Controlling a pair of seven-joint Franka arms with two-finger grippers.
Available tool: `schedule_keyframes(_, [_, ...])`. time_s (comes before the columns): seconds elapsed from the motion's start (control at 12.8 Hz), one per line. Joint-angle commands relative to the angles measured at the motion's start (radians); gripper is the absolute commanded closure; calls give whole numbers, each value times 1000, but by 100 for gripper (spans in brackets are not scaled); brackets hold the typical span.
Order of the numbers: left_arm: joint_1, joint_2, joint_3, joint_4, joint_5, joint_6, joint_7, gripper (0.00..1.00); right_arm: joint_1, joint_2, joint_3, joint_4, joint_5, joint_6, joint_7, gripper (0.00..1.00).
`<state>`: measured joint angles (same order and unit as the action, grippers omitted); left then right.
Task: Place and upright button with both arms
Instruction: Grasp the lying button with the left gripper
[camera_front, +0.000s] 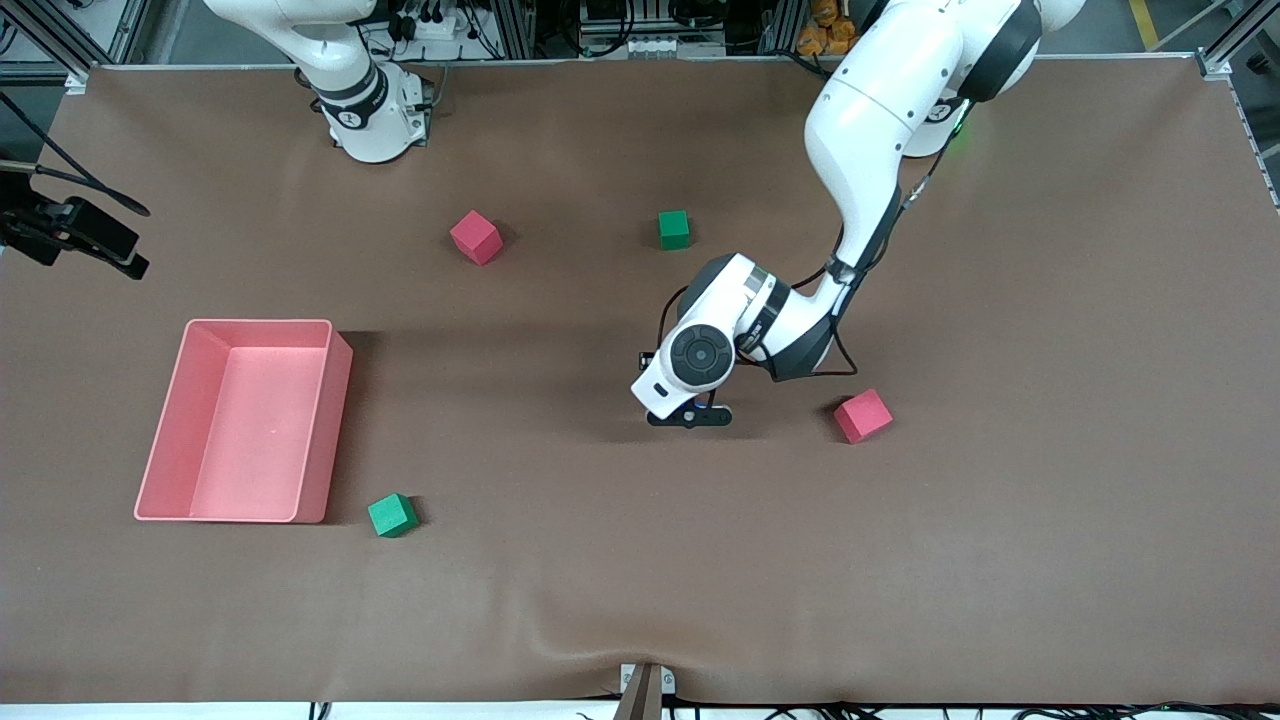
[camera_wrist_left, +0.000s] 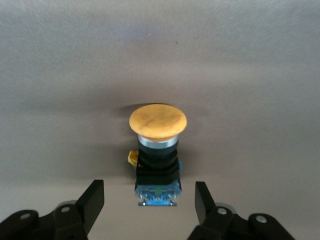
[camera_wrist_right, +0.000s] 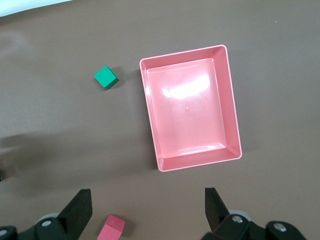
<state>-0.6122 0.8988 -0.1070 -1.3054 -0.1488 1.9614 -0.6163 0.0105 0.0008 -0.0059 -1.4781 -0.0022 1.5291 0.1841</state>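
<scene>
1. While the left gripper (camera_wrist_left: 149, 205) sits low mid-table, fingers apart and holding nothing, the button (camera_wrist_left: 157, 155) lies between them, long axis pointing away, orange cap outermost.
2. Right gripper (camera_wrist_right: 148, 210) waits wide above the pink bin (camera_wrist_right: 235, 130).

Robot lab.
Brown-covered table (camera_front: 1050, 520); above its top edge, aluminium frame (camera_front: 1235, 35), cables (camera_front: 440, 25), two arm bases (camera_front: 375, 120).

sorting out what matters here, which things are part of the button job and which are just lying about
Part of the job:
- button, lying on the table between the open fingers of the left tool
- right tool, open, waiting above the tray

Lying about:
- pink tray
- pink cubes
- green cubes
</scene>
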Motion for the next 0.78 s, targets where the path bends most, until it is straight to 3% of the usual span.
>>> schedule_keyframes(0.0, [-11,25,7,32,-17,-7,-11,21,23,11,-20,30,14,-14,-11,0])
schedule_keyframes(0.16, [-11,34,7,37,-17,-4,-10,28,23,11,-22,30,14,-17,-12,0])
schedule_keyframes(0.55, [-17,34,6,35,-23,-6,-8,32,28,11,-71,28,16,-38,-104,0])
schedule_keyframes(0.7, [-17,32,6,35,-23,-7,-3,44,29,11,-71,28,16,-46,-104,0])
